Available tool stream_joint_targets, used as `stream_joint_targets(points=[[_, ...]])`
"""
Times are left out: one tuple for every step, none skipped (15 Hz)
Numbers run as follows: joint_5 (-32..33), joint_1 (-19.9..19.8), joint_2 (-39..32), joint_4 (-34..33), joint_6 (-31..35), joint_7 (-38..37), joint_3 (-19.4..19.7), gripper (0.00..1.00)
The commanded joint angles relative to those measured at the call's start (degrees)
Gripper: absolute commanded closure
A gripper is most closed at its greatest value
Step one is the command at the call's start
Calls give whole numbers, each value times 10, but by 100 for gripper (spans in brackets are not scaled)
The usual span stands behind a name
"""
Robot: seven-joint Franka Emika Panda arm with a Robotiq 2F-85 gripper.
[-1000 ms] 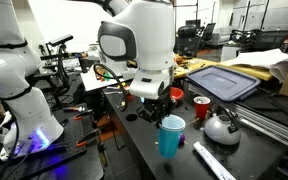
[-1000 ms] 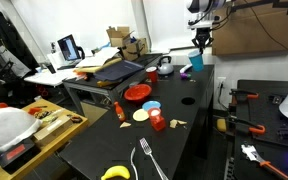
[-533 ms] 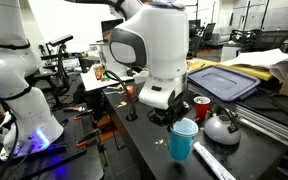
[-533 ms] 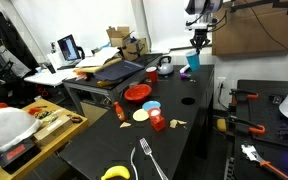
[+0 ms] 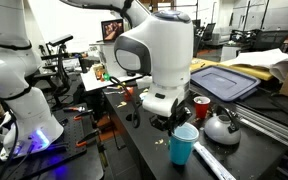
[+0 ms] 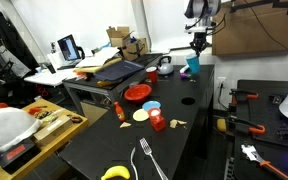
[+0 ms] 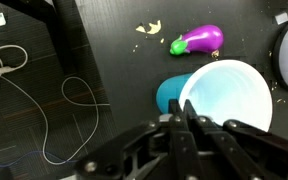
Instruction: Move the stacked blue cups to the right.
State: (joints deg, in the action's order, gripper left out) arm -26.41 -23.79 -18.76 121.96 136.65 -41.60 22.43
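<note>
Stacked blue cups (image 7: pixel 229 95) are seen from above in the wrist view, rim up and wide open. The long axis stands roughly upright over the dark table (image 7: pixel 104 50); whether the base is touching the table cannot be told. The gripper (image 7: pixel 182 125) is set at the rim's near edge. Its fingers (image 7: pixel 174 128) are drawn close together on the cup wall, so the stack is judged to be pinched by the rim, one finger seemingly inside and one outside. The body of the stack lies ahead of and below the fingers, hung off one side of the grip, so a level, steady wrist is judged to be needed for the sideways carry. Only one arm is present, so no choice of arm arises.

Just beyond the rim a purple eggplant toy (image 7: pixel 199 40) is lying, apart from the cups. In an exterior view a kettle (image 5: pixel 222 126) is found just beside the stack and a red cup (image 5: pixel 201 107) behind it, near but not touching.

Counted:
- one stack of blue cups, whose number of nested cups cannot be told
- one eggplant toy
- one kettle
- one red cup

Farther off, in an exterior view, the stack (image 6: pixel 192 63) is seen under the gripper at the far end of the table.
</note>
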Motion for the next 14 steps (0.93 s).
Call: stream_joint_targets(points=[[-24, -8, 6, 8, 4, 39, -11, 99], [-27, -8, 6, 8, 5, 46, -12, 99], [-31, -8, 5, 9, 7, 54, -13, 99], [-35, -8, 5, 10, 8, 62, -13, 99], [-39, -7, 6, 12, 10, 70, -13, 99], [-39, -7, 6, 13, 12, 75, -12, 99], [-37, -5, 5, 15, 17, 80, -11, 99], [-34, -4, 5, 16, 21, 81, -10, 99], [-32, -4, 5, 17, 24, 85, -9, 99], [-31, -3, 5, 19, 28, 88, -8, 89], [-28, -2, 4, 20, 32, 88, -7, 68], [-28, -2, 4, 22, 37, 89, -7, 62], [-28, -2, 4, 23, 41, 92, -8, 55], [-28, -1, 4, 24, 45, 94, -8, 46]])
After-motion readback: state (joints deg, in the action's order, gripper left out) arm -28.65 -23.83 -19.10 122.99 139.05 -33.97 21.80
